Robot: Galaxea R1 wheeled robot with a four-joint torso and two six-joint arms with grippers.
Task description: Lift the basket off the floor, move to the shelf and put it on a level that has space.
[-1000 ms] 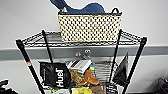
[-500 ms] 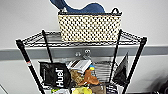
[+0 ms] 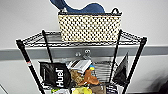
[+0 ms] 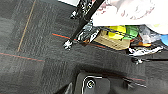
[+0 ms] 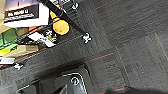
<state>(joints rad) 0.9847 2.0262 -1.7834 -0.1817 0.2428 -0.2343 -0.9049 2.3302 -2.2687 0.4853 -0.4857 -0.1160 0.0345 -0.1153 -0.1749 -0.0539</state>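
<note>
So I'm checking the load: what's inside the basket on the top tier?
A blue fabric item sticks up above the rim of the basket. Whatever lies deeper is hidden by the woven walls.

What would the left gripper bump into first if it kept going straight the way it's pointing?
Probably the dark grey carpet-tile floor, just short of the black wire shelf's small wheel; depth is hard to judge.

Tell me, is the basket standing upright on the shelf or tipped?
Upright: the basket sits level on the top tier, rim horizontal, opening facing up.
</note>
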